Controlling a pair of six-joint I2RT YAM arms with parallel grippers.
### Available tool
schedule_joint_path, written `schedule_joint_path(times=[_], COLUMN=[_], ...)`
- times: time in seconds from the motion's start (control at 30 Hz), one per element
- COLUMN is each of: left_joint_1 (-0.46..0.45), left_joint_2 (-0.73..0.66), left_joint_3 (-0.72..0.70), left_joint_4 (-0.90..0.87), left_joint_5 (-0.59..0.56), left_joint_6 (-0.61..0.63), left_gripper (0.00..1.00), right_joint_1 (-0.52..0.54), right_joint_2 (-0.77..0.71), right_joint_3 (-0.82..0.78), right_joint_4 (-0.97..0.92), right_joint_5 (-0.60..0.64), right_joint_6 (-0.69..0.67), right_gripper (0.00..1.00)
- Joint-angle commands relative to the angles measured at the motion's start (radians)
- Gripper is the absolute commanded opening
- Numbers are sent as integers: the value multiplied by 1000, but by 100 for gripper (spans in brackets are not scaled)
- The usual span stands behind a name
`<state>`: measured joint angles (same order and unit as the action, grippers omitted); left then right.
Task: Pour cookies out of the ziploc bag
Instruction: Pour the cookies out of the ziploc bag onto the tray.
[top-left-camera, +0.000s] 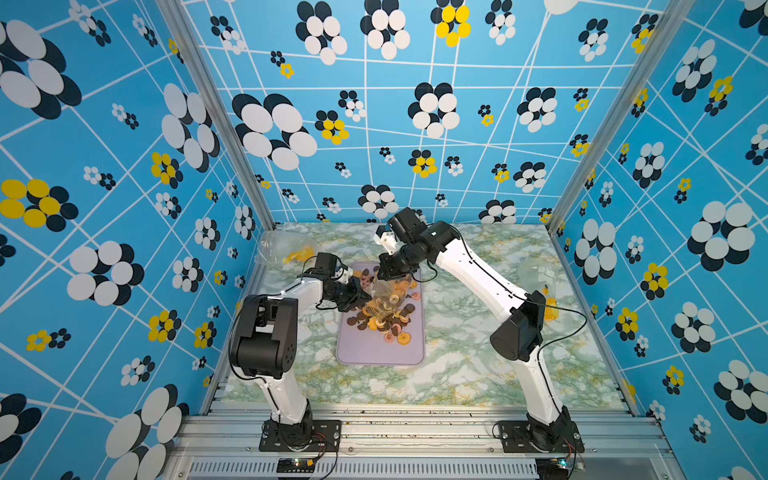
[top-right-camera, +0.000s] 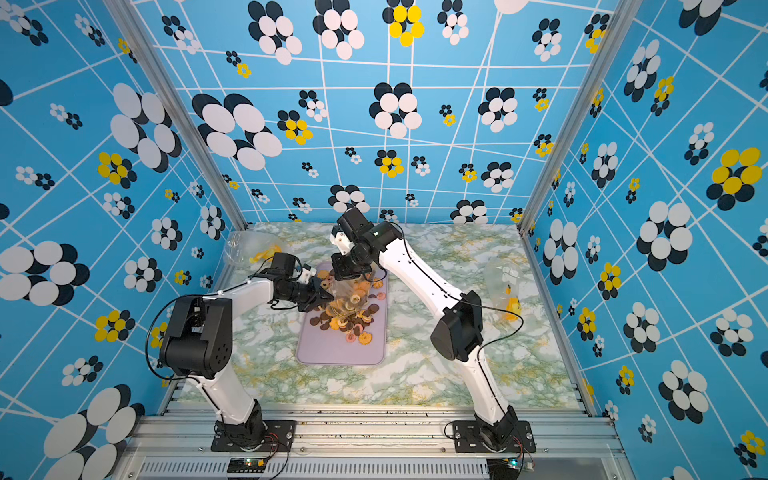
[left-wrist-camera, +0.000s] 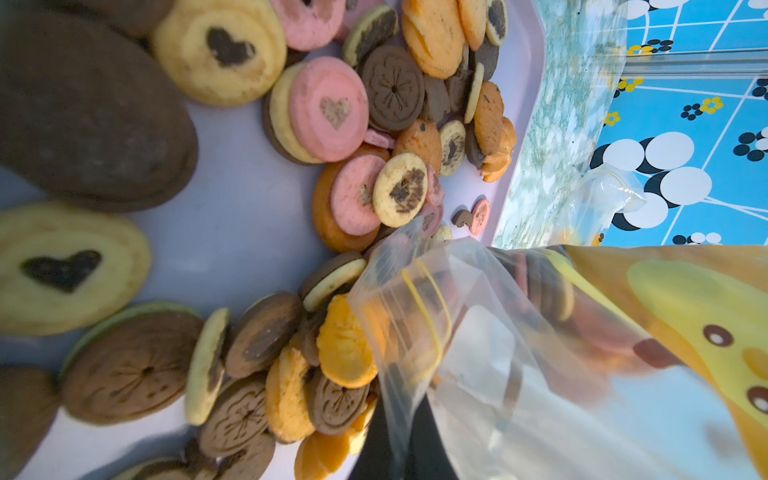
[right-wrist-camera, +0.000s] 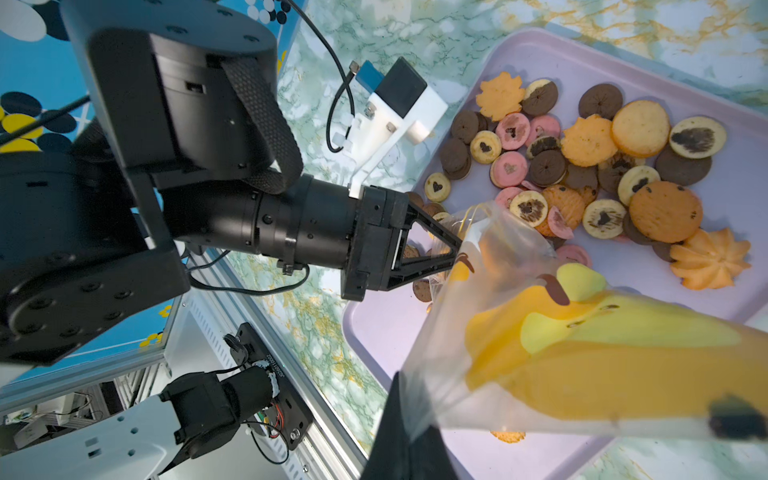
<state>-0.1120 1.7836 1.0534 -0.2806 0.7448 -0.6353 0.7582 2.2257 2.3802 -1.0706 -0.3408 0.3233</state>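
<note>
The clear ziploc bag (top-left-camera: 390, 296) (top-right-camera: 353, 296) with a yellow duck print hangs mouth-down over the lilac tray (top-left-camera: 376, 353) (top-right-camera: 332, 353). Both grippers hold it. My left gripper (top-left-camera: 365, 297) (left-wrist-camera: 411, 419) is shut on the bag's edge near the mouth (left-wrist-camera: 415, 299). Higher up, my right gripper (top-left-camera: 392, 276) (right-wrist-camera: 401, 399) is shut on an upper corner of the bag (right-wrist-camera: 561, 353). Cookies (top-left-camera: 386, 323) (top-right-camera: 345, 323) (right-wrist-camera: 582, 166) lie heaped on the tray, brown, orange, pink and pale. A few cookies (left-wrist-camera: 540, 286) still show through the plastic.
Another clear bag (top-left-camera: 286, 248) lies at the back left corner of the marbled table. One more bag with a yellow print (top-left-camera: 540, 282) lies by the right wall. Patterned blue walls and metal posts enclose three sides. An aluminium rail runs along the front.
</note>
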Motion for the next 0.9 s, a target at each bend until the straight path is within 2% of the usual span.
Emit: schedule_joint_path(times=[0.0, 0.23, 0.87], left_joint_1=[-7, -10, -28], left_joint_2=[-16, -19, -29], left_joint_3=[-15, -18, -21], left_joint_4=[18, 29, 64], left_joint_5=[8, 13, 27], left_joint_6=[-6, -14, -35], left_gripper=[0, 0, 0], right_joint_1=[15, 28, 30], right_joint_2=[4, 8, 8], right_joint_3=[48, 90, 141], right_joint_4=[-24, -71, -106], right_joint_5=[20, 70, 101], right_joint_6=[-27, -56, -66], right_gripper=[0, 0, 0])
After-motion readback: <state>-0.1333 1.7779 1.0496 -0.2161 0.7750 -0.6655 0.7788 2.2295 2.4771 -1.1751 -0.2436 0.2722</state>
